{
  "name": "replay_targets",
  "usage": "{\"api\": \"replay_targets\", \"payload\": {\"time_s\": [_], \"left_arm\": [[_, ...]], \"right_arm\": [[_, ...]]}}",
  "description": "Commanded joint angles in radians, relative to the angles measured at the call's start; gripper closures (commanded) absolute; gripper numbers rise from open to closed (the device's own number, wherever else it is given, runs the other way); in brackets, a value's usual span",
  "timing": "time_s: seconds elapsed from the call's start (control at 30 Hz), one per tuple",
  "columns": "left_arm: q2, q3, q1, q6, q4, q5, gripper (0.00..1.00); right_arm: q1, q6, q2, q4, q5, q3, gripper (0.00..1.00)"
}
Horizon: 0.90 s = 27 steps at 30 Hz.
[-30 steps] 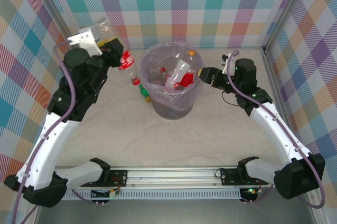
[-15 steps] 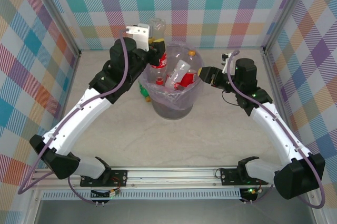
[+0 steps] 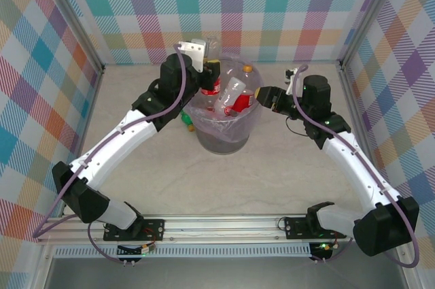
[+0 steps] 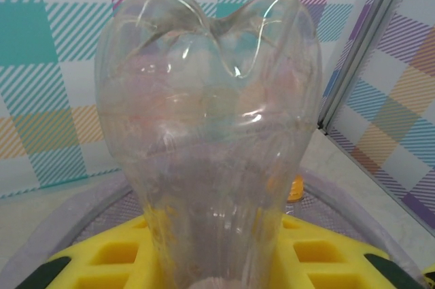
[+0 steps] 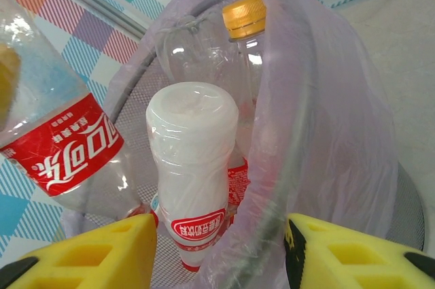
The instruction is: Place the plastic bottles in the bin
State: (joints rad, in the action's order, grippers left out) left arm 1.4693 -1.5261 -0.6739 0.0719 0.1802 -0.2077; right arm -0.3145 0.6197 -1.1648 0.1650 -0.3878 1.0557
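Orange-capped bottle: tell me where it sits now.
The orange-capped bottle stands inside the bin, at its far rim in the top view, right of the left gripper's red-labelled bottle.

The bin (image 3: 225,137) is standing in the middle of the worktop (image 3: 285,166) with several bottles (image 3: 234,100) lying inside, the left gripper (image 3: 209,70) is holding a raised bottle (image 3: 211,86) over its rear left rim, the right gripper (image 3: 262,96) is straddling its right rim, and a loose bottle (image 3: 185,118) is lying just left of it.
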Motion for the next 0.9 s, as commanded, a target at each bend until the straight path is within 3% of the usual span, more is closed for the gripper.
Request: {"api": "replay_targets", "payload": {"time_s": [0.0,0.37,0.87], "left_arm": [[-0.005,0.032,-0.009,0.058,-0.019,-0.048,0.96],[0.017,0.058,-0.007,0.248,0.072,-0.082,0.94],[0.004,0.180,0.000,0.308,0.086,-0.090,0.95]], "right_arm": [[0.001,-0.020,0.005,-0.018,-0.015,0.013,0.47],[0.001,-0.032,0.014,-0.006,-0.008,0.014,0.47],[0.006,-0.043,0.041,0.024,0.010,0.010,0.47]]}}
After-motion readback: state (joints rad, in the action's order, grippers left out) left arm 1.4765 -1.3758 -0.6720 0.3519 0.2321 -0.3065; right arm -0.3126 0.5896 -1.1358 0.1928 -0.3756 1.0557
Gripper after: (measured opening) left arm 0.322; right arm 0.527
